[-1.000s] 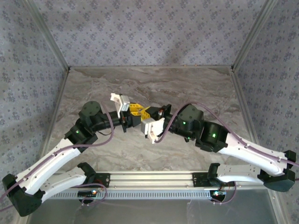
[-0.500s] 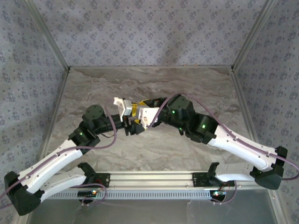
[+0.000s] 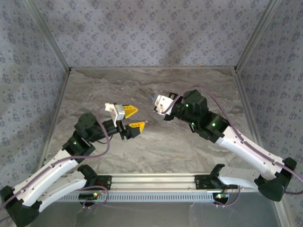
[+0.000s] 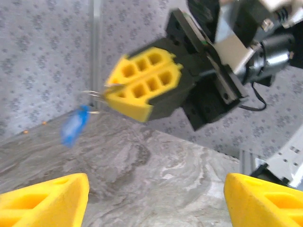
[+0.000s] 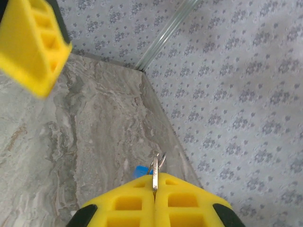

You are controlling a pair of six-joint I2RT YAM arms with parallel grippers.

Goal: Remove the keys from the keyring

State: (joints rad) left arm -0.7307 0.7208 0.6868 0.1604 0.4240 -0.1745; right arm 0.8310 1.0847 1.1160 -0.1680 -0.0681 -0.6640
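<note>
The keys (image 4: 73, 126) are a small blue piece hanging from thin silvery rings (image 4: 97, 94), held in the air above the marble table (image 3: 156, 142). My right gripper (image 5: 155, 182) is shut on the ring's metal (image 5: 155, 166), and the blue piece (image 5: 140, 171) peeks out just left of its fingers. In the left wrist view the right gripper (image 4: 113, 92) reaches in from the upper right. In the top view the right gripper (image 3: 155, 101) sits right of centre. My left gripper (image 3: 136, 118) stands open with nothing between its fingers (image 4: 42, 198), a short way left of the keys.
Patterned walls close in the table on three sides, with a metal corner post (image 5: 165, 33) at the back. A rail (image 3: 151, 180) runs along the near edge between the arm bases. One left finger (image 5: 31, 42) shows in the right wrist view.
The grippers were together at the table's middle. The left one has let go, opened and drawn back to the left; the right one has moved back with the keys.
</note>
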